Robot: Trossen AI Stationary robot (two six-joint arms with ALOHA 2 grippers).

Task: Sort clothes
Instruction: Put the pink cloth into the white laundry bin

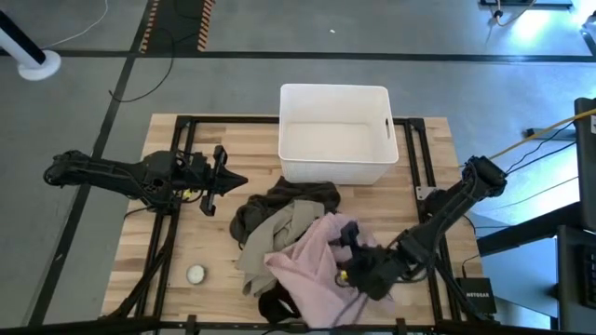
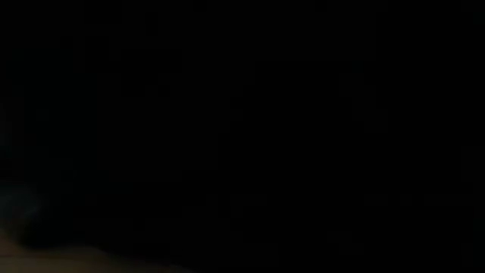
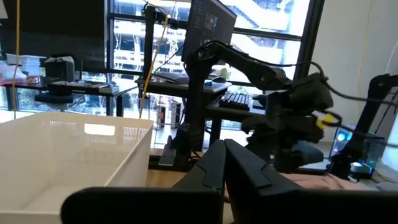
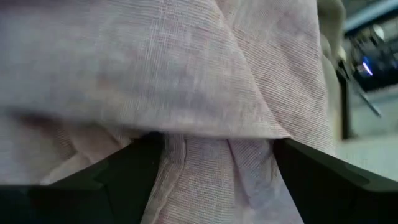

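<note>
A heap of clothes lies at the table's near middle. The pale pink garment (image 1: 312, 265) is on top, over the khaki-beige one (image 1: 279, 233). The dark olive-brown one (image 1: 289, 197) is on the far side and the black one (image 1: 275, 305) at the near edge. My right gripper (image 1: 346, 251) is down in the pink garment (image 4: 186, 81), shut on it. My left gripper (image 1: 237, 179) is shut and empty, hovering left of the heap; it also shows in its wrist view (image 3: 225, 163). The low view is black. My right gripper pinches a bunched fold of the pink garment (image 4: 211, 168) between its two fingers (image 4: 124, 174), gathering several creased layers. The fingers come from the table's right side, slanting down. The rest of the garment lies slack on the heap.
A white bin (image 1: 335, 135) stands at the far middle of the table, just beyond the heap; it also shows in the left wrist view (image 3: 74, 155). A small white ball (image 1: 196, 274) lies at the near left. Black frame rails (image 1: 172, 233) run along the table.
</note>
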